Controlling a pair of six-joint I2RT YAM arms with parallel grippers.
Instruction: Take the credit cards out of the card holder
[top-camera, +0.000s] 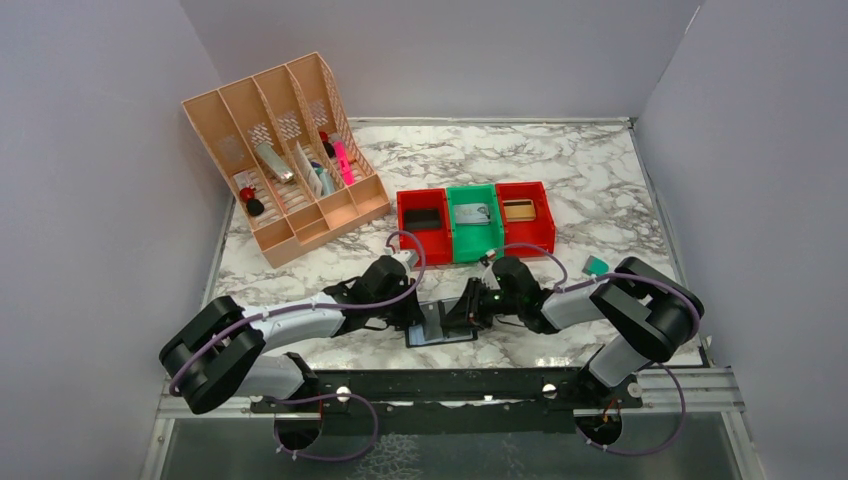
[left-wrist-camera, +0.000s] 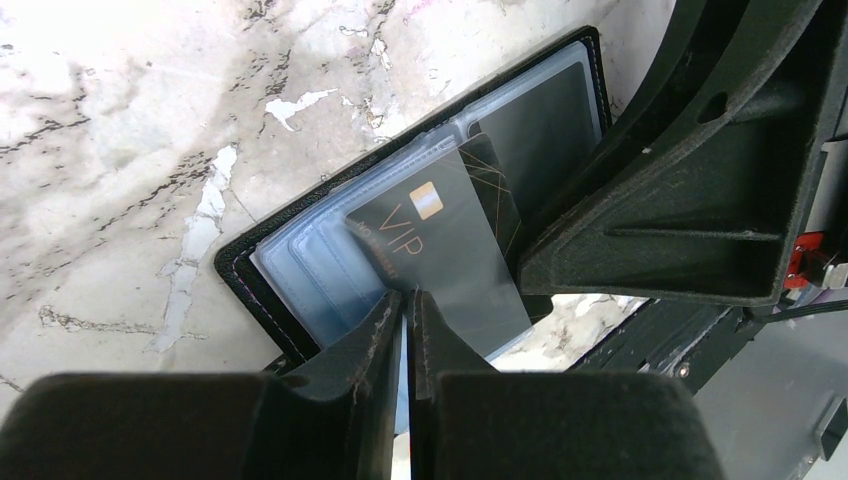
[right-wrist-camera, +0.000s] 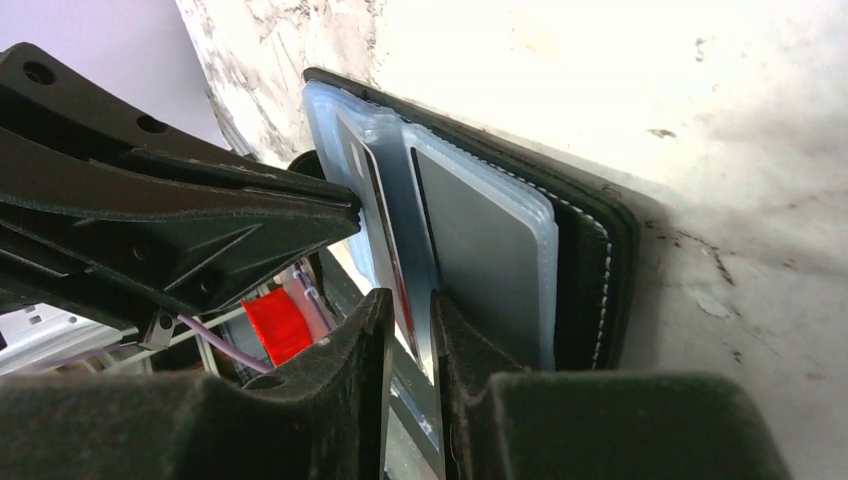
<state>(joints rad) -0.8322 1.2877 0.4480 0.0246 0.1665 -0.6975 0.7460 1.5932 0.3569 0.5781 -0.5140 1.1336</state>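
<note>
the card holder (top-camera: 440, 328) lies open on the table (top-camera: 600, 200). its vip card (left-wrist-camera: 440, 250) is at the tips of the nearly closed left gripper (left-wrist-camera: 403, 296); the right gripper (right-wrist-camera: 411, 300) is slightly parted about a sleeve (right-wrist-camera: 490, 250). the card should be drawn straight out, holder pinned.

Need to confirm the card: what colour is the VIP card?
The VIP card is black with gold lettering and lines; left wrist view shows it best.

i see my left gripper (left-wrist-camera: 405, 300) with its fingers almost together, tips at the near edge of a black plastic card with gold vip lettering (left-wrist-camera: 440, 250). the card juts from the clear sleeves (left-wrist-camera: 310, 265) of the flat black bifold card holder (left-wrist-camera: 235, 268) on the white marble table (left-wrist-camera: 120, 150). the right gripper's finger (left-wrist-camera: 690, 190) covers the holder's right side.
</note>
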